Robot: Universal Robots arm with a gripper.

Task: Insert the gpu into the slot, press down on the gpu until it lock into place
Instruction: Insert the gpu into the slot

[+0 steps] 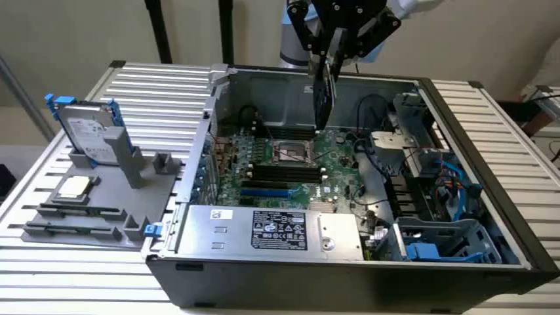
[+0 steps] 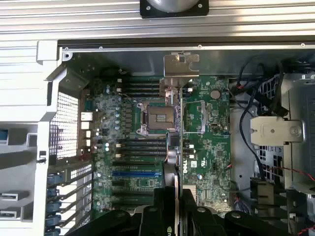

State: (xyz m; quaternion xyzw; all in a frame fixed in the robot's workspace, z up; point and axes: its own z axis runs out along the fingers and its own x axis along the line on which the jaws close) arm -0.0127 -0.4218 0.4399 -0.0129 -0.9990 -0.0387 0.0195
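- Underneath everything, across the exterior view: a slatted metal table.
- In the centre and lower right of that frame, lying flat and open on top: a dark computer case.
- Along the case's near edge, lower centre: a silver labelled power-supply box.
- On the case's floor, centre of frame: a green motherboard, with black memory slots just below a square processor socket.
- On the exterior view's left, on the table outside the case: a grey parts holder with a hard drive standing upright in it.
- At top centre, reaching down over the open case: the black gripper, clenched on the gpu, pinching its upper edge from both sides.
- Hanging upright and edge-on from that grip, over the rear half of the board beside the socket: the card itself, not seated in anything.
- From the wrist view, same grasp: gripper closed around the gpu, silvery end bracket by the case's rear wall.
- Below the memory slots, lower centre-left of the board, near the power supply: the slot, bright blue, well apart from the card.
- In the wrist view, the slot off to one side of the held card.
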